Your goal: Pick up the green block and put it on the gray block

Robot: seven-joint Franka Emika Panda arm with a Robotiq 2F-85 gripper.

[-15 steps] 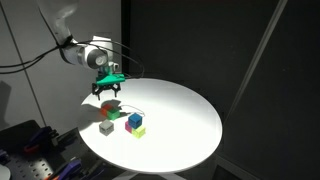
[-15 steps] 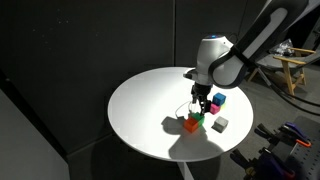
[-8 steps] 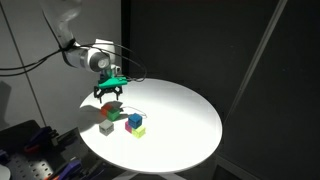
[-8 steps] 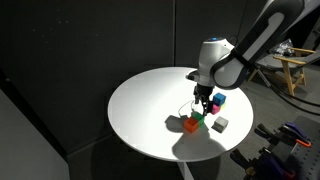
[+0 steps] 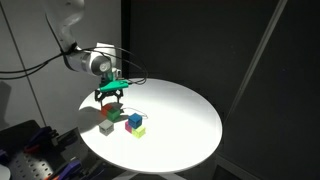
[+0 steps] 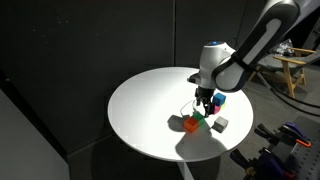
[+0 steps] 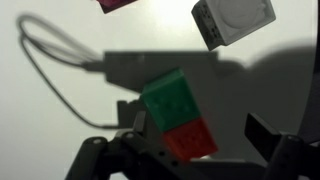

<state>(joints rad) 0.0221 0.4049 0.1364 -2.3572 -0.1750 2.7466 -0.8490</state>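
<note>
The green block (image 7: pixel 172 98) lies on the white table, touching a red block (image 7: pixel 192 140). It also shows in both exterior views (image 5: pixel 118 114) (image 6: pixel 200 119). The gray block (image 7: pixel 232 20) lies apart from them, also seen in both exterior views (image 5: pixel 106 127) (image 6: pixel 221 123). My gripper (image 7: pixel 200 135) is open and empty. It hangs well above the green and red pair. It shows above the blocks in both exterior views (image 5: pixel 110 97) (image 6: pixel 204 104).
A blue block sits on top of a magenta block and a lime block (image 5: pixel 139 130) close by on the round white table (image 5: pixel 185 110). The magenta block (image 7: pixel 118 4) is at the wrist view's top edge. A thin cable (image 7: pixel 50 70) loops over the table. The surroundings are dark.
My gripper has come down a little toward the green and red blocks. The blocks have not moved.
</note>
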